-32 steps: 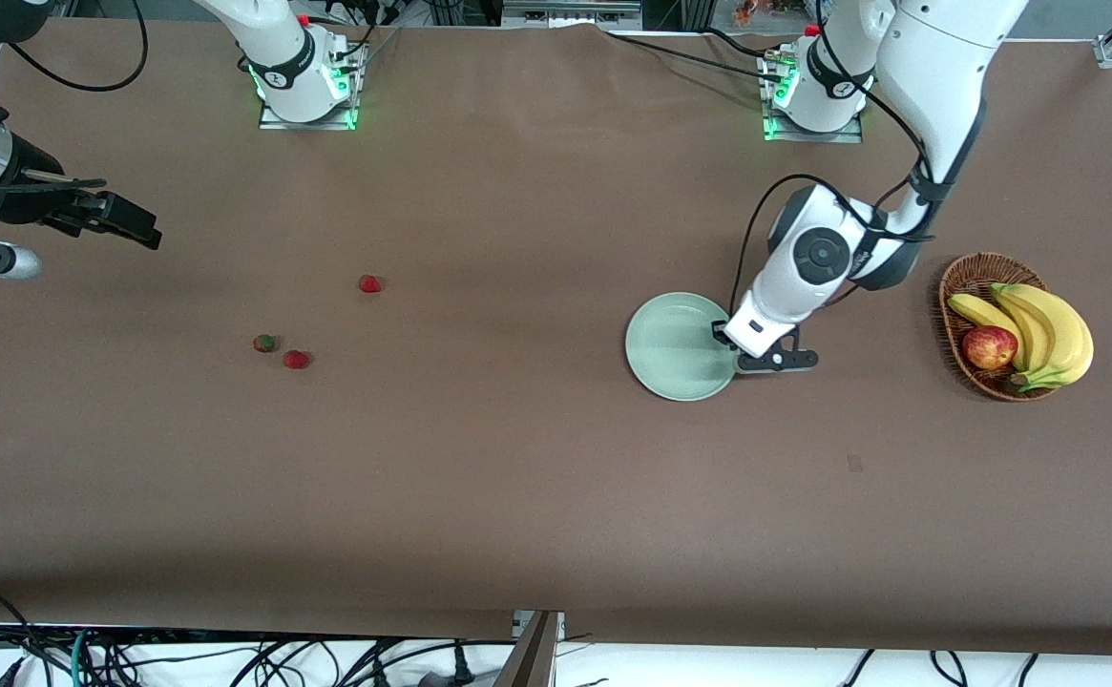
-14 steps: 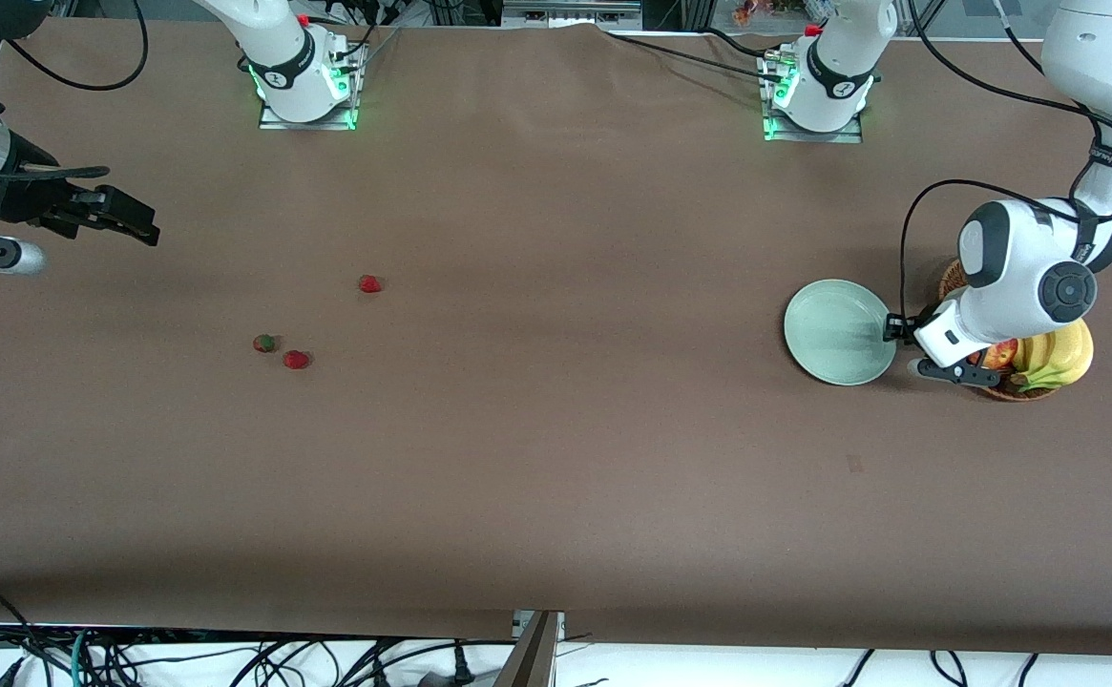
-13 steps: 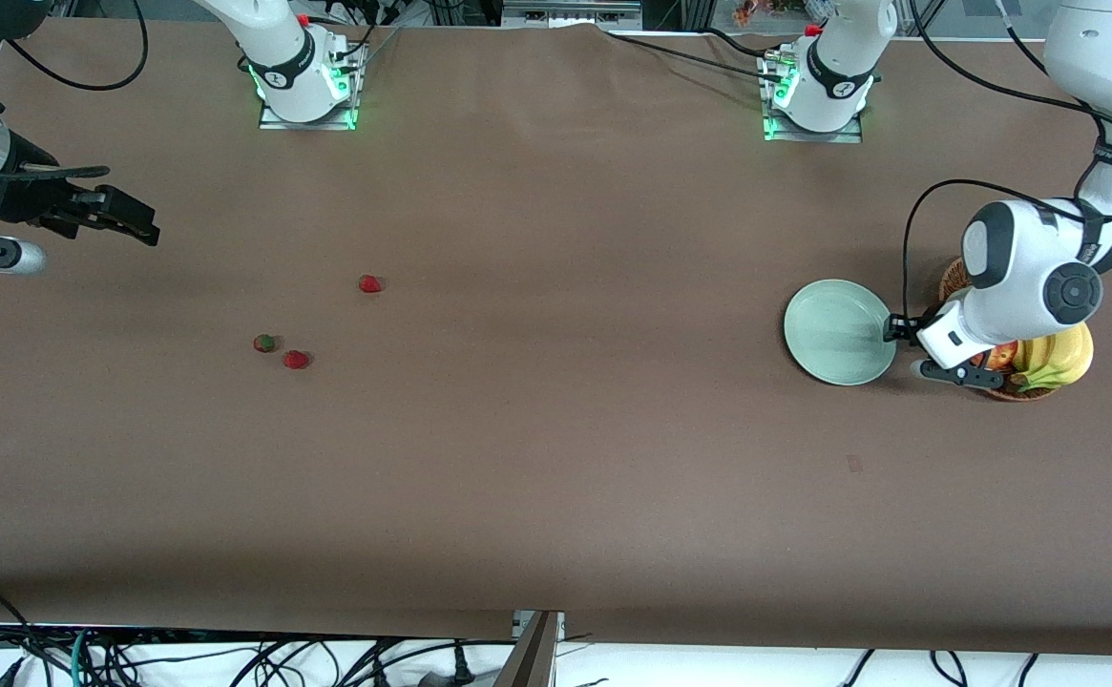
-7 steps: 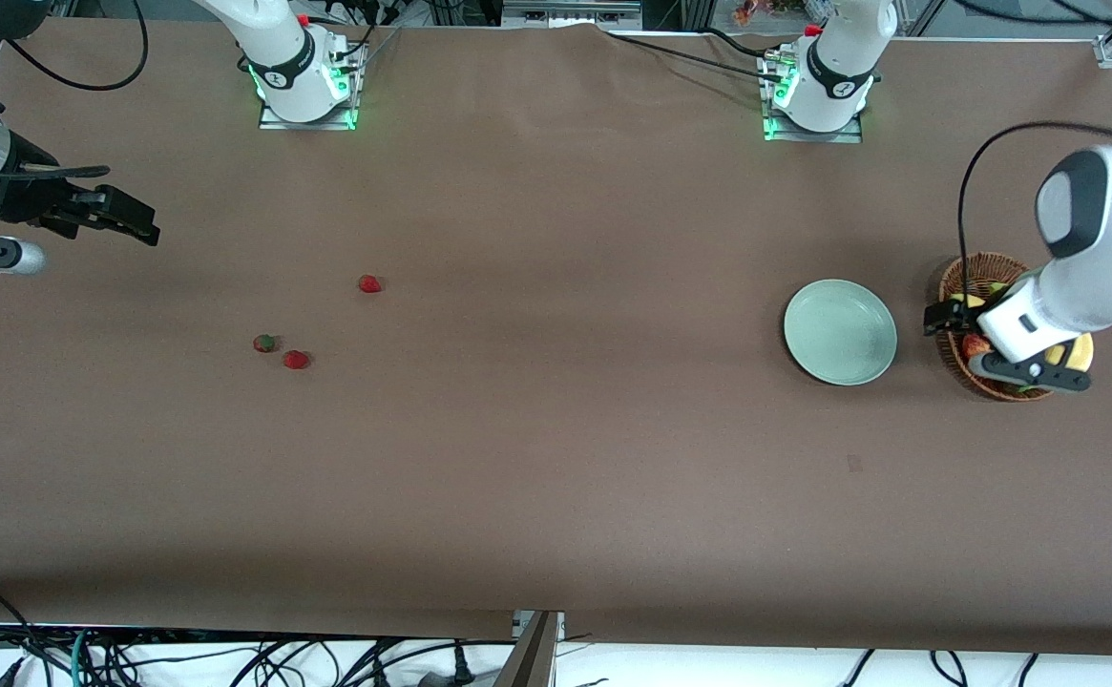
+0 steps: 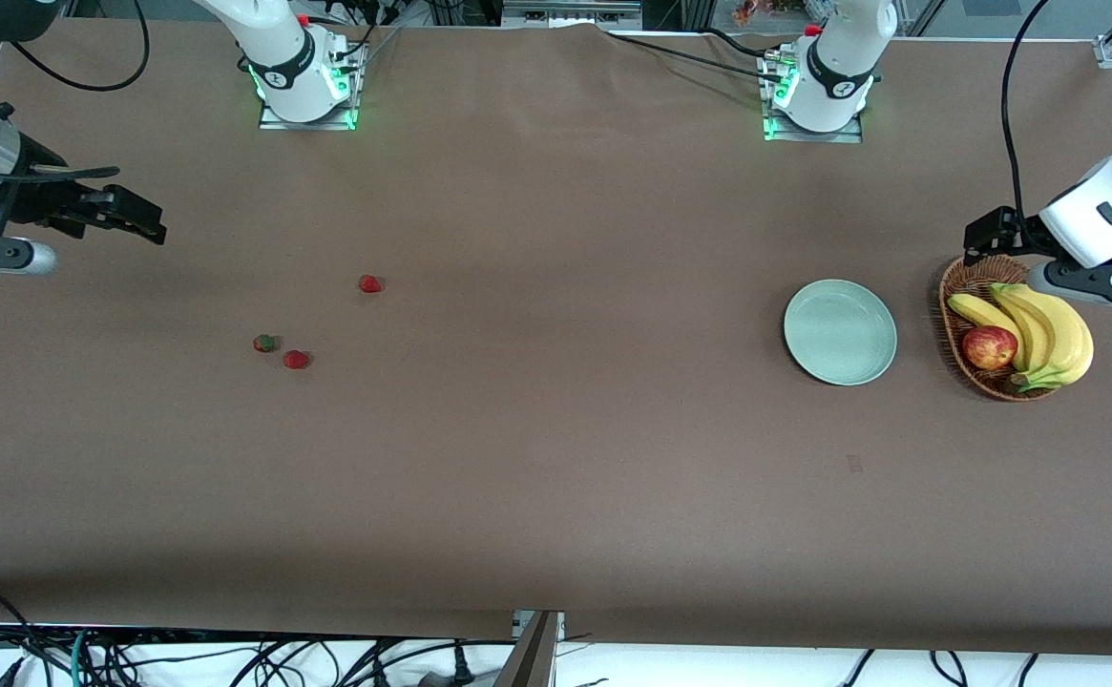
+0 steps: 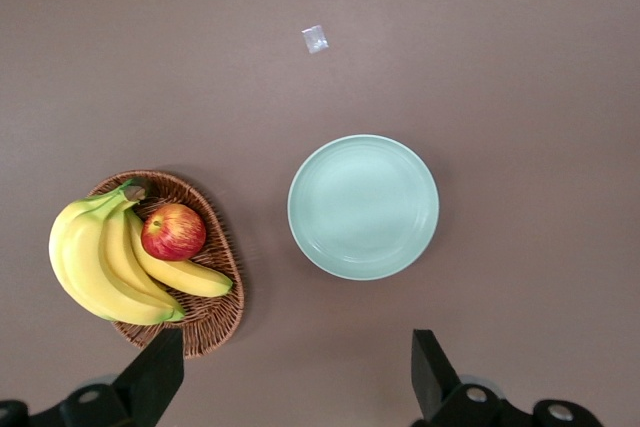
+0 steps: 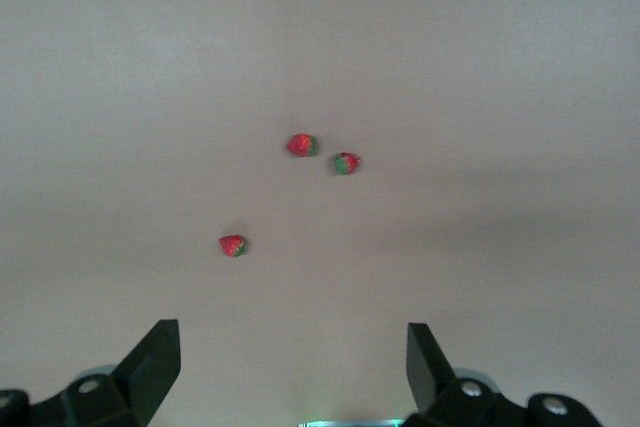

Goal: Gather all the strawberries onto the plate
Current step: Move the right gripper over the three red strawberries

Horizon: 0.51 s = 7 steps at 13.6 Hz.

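Three red strawberries (image 5: pixel 296 359) lying bare toward the right arm's end, two nearer, one farther. Pale green plate (image 5: pixel 840 331) sitting empty beside wicker basket (image 5: pixel 962 334) holding bananas (image 5: pixel 1042 329) and apple (image 5: pixel 989 347). Left gripper (image 6: pixel 290 372) hanging unclenched over basket; right gripper (image 7: pixel 292 367) waiting, fingers spread.

Left claw (image 6: pixel 290 377) fingertips visible at wrist-view edge.

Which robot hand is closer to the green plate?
The left one. The left gripper hangs open by the basket, on the plate's side of the table. The right gripper, open too, waits at the right arm's end, past the strawberries.
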Available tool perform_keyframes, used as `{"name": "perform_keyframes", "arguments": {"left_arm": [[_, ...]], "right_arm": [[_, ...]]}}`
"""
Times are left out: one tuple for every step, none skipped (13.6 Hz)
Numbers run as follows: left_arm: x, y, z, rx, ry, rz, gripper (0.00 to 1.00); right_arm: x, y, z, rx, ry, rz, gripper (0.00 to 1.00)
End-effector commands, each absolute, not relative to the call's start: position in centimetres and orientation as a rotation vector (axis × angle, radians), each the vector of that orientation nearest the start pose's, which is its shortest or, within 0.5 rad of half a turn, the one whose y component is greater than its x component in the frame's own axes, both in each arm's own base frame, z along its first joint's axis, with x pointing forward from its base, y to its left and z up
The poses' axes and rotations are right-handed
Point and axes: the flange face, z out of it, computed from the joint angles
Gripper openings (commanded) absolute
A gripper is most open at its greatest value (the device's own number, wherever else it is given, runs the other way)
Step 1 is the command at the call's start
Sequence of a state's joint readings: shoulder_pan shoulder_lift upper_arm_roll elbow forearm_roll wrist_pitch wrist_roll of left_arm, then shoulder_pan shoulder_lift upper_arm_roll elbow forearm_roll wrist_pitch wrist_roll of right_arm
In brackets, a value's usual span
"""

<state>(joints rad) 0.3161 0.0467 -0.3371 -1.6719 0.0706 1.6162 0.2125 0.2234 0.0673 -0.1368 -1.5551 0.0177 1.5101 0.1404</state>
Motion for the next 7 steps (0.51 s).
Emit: {"name": "perform_keyframes", "arguments": {"left_arm": [[56.4, -1.6, 56.7, -3.078, 0.397, 0.180, 1.00], [56.0, -2.0, 57.2, -3.091, 0.398, 0.182, 1.00], [55.9, -2.1, 57.2, -3.107, 0.382, 0.191, 1.00], [55.9, -2.5, 57.4, -3.118, 0.354, 0.186, 1.00], [55.8, -2.8, 57.4, -3.121, 0.330, 0.186, 1.00], [55.8, -3.7, 57.4, -3.122, 0.311, 0.181, 1.00], [55.9, -3.6, 57.5, -3.137, 0.256, 0.176, 1.00]], "right_arm": [[55.8, 6.7, 57.2, -3.141, 0.028, 0.219, 1.00], [55.7, 6.9, 56.7, -3.140, 0.021, 0.236, 1.00], [55.6, 7.1, 56.1, -3.138, 0.016, 0.253, 1.00], [55.5, 7.2, 55.1, -3.126, 0.018, 0.269, 1.00], [55.3, 7.6, 53.6, -3.115, 0.011, 0.278, 1.00], [55.2, 8.0, 52.1, -3.111, 0.010, 0.281, 1.00], [55.1, 8.1, 50.5, -3.112, 0.027, 0.284, 1.00]]}}
